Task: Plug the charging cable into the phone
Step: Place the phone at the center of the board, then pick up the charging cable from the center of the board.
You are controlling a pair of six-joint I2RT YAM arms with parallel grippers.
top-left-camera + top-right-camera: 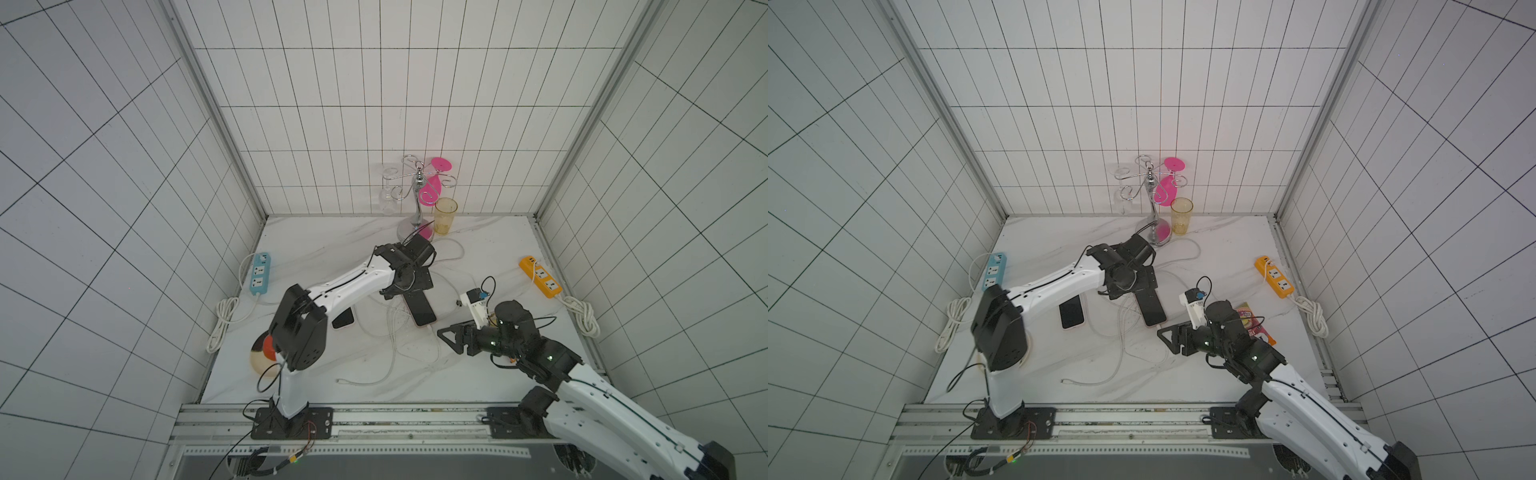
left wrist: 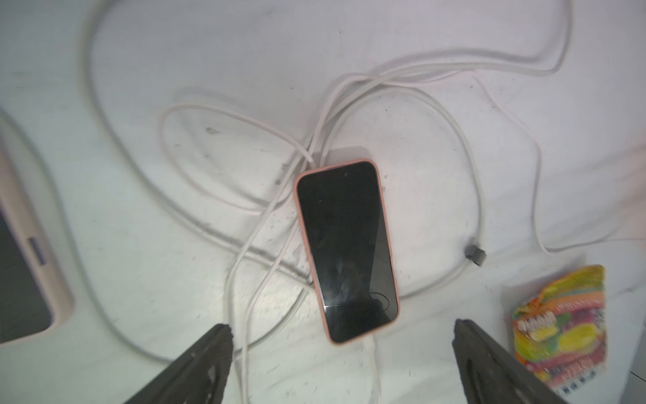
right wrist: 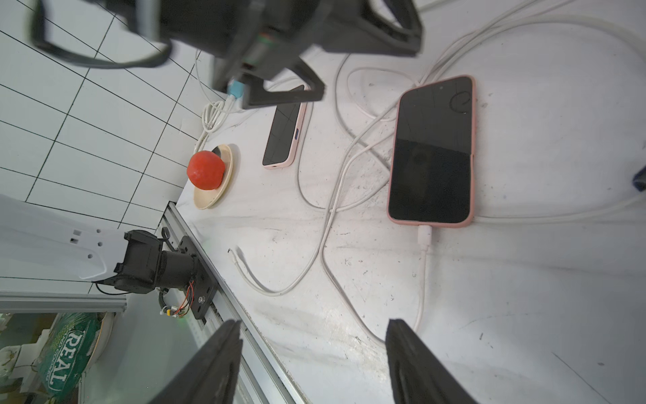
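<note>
A phone (image 1: 423,311) (image 1: 1151,311) in a pink case lies face up mid-table, screen dark. A white charging cable's plug (image 3: 424,236) sits in the port on the phone's (image 3: 433,150) near short edge, and the cable runs off toward the table's front. My left gripper (image 1: 409,291) (image 2: 342,328) hovers over the phone (image 2: 346,252), open wide, its fingers either side of the plugged end and touching nothing. My right gripper (image 1: 451,334) (image 3: 314,325) stands open just right of the plug, nothing between its fingers.
A second pink-cased phone (image 1: 1071,313) lies under the left arm. Loose white cables loop around both phones, one free end (image 3: 232,252) near the front. A snack packet (image 2: 559,314), orange power strip (image 1: 540,276), blue power strip (image 1: 259,272), glass rack (image 1: 417,195), yellow cup (image 1: 444,216) and plate (image 3: 229,159) with red fruit.
</note>
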